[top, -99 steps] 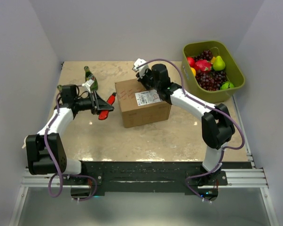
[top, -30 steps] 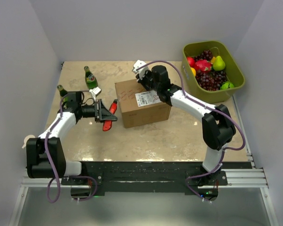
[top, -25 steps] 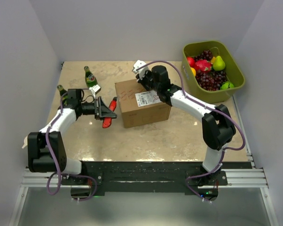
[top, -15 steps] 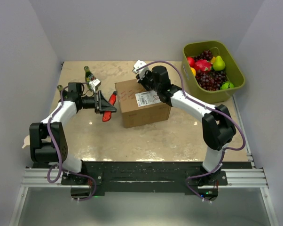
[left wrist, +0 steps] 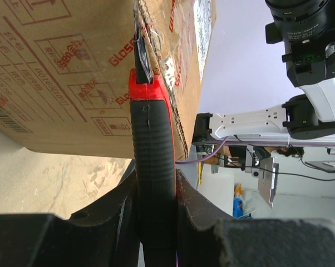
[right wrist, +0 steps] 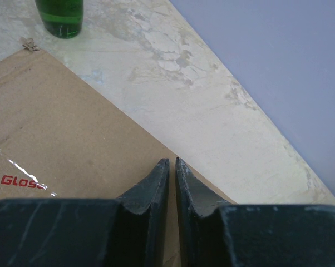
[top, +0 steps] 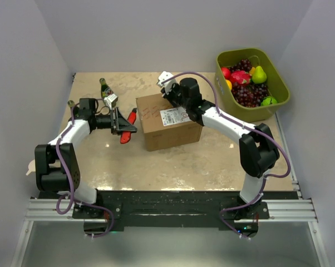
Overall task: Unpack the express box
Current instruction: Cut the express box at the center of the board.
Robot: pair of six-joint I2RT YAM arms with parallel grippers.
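The express box is a brown carton with a white label, standing shut in the middle of the table. My left gripper is shut on a red and black utility knife. In the left wrist view the knife's handle runs up between my fingers. Its blade lies against the top left edge of the express box. My right gripper is shut with nothing in it. Its tips rest on the top of the express box near its far edge.
An olive-green tub of fruit stands at the back right. A green bottle stands behind the left gripper, and a second one shows beside the left arm. The same kind of bottle shows past the box.
Over the last second my left arm has carried the knife away from me and in against the box's left top edge. The right arm has stayed put.
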